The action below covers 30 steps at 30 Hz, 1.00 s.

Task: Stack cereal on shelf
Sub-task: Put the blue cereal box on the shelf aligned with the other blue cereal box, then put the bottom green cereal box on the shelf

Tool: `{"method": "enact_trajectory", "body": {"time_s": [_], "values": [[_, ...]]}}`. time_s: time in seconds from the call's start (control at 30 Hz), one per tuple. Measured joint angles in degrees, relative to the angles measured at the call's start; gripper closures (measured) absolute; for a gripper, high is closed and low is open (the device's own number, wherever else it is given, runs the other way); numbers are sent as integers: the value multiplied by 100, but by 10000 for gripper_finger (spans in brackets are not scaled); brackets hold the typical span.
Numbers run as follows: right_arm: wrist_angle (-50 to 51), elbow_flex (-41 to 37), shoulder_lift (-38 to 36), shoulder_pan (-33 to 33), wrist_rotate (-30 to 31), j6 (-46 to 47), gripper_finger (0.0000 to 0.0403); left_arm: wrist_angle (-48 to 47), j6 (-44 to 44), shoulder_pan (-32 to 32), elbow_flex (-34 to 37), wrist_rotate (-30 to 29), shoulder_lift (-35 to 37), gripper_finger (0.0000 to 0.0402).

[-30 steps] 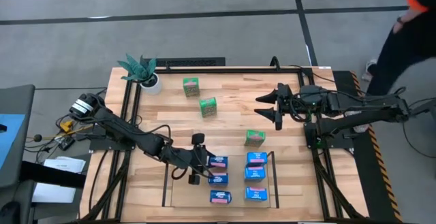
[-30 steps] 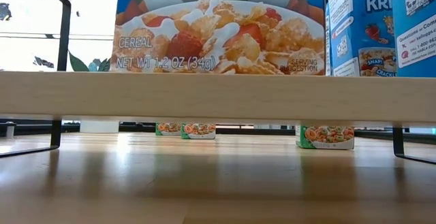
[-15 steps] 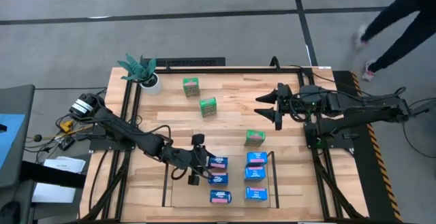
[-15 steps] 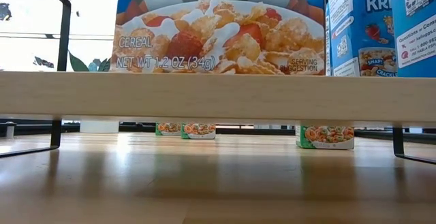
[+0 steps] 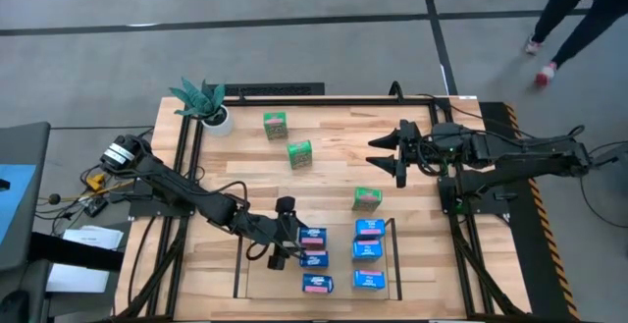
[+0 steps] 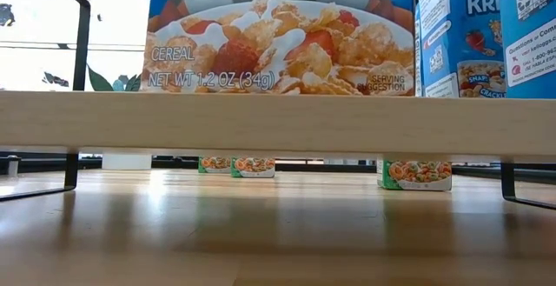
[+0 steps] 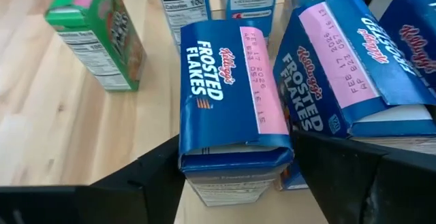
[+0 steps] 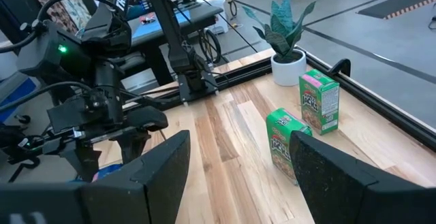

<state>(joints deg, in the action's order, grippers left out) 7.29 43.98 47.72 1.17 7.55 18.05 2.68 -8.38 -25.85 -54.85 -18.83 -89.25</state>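
The left hand (image 7: 235,183), fingers spread either side of a blue Frosted Flakes box (image 7: 231,101) on the shelf (image 5: 240,264), was letting go of it. The right hand (image 5: 392,152) hovered open, empty, beyond the shelf above the tabletop (image 5: 324,132).

Even, bright overhead light covers the wooden surface (image 5: 324,156) in the high view, casting only soft, short shadows beside the arms. At table height, daylight blows out the upper left of the room, while the near wood lies blurred and glossy with reflection. The left wrist view is sharp on a blue cereal box (image 7: 231,94); its dark pincer fingers (image 7: 129,186) sit out of focus.
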Motion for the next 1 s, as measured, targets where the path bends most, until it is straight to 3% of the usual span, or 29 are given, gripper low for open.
{"method": "enact_trajectory", "body": {"time_s": [0.47, 0.73, 0.9, 1.0], "values": [[-22, -1, 0, 0, 0, 8, 127, -824, -368, 0, 0, 141, 384, 151], [-13, 1, 68, 0, 180, 9, 127, -1659, -1173, 0, 0, 140, 818, 161], [370, 35, 440, 99, 452, 89, 127, -2307, -1527, 0, -4, 139, 1377, 167], [1237, 460, 747, 205, 452, 45, 127, -2695, -1720, 16, -4, -19, 1792, 168]]}}
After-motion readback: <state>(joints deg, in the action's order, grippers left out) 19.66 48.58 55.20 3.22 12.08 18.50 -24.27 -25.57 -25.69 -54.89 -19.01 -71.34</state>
